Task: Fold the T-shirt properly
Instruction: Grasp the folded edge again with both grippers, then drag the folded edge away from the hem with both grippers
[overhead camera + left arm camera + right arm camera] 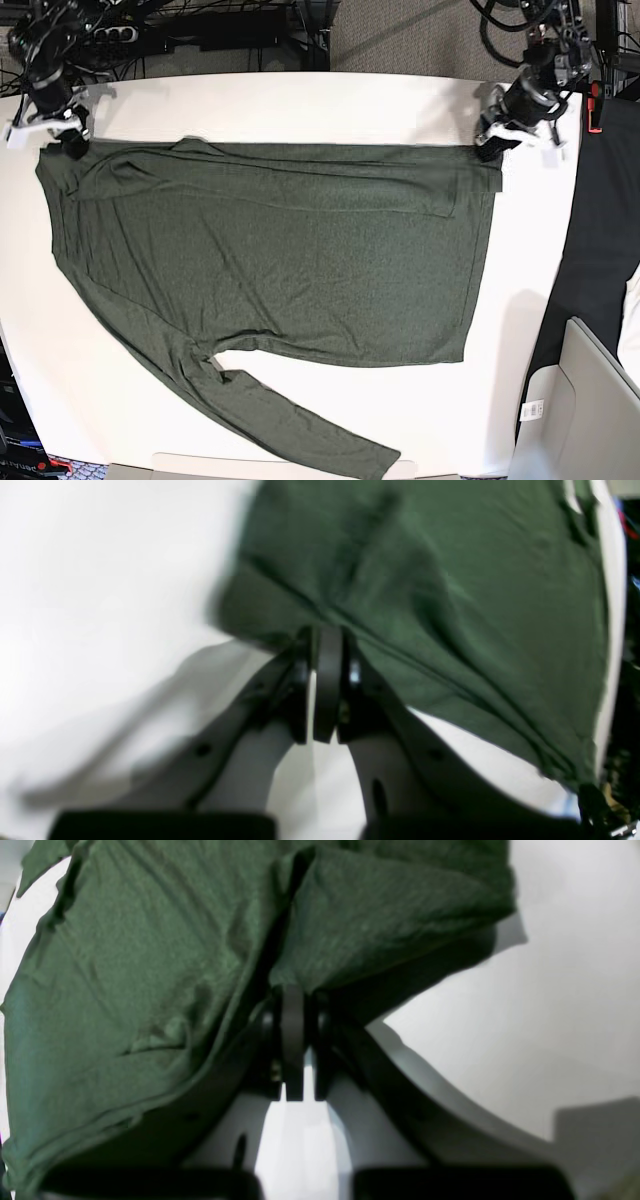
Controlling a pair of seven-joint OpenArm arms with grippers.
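Closed jaws of the left pincer are seen nearest in the left wrist view, clamped on a hemmed edge of the T-shirt; that view is motion-blurred and fabric detail is hard to make out. Closed jaws of the right pincer are seen in the right wrist view, pinched on a raised fold of the T-shirt, with cloth draped over the left finger. Both wrist views are cut off at the bottom by dark housing.

From the base view, the T-shirt is laid flat across the white worktop, one long sleeve trailing toward the near edge. The left pincer is placed at the garment's far corner on that view's right, the right pincer at the far corner on its left. A small white tag is seen on a grey panel at lower right; its print is too small to be read.
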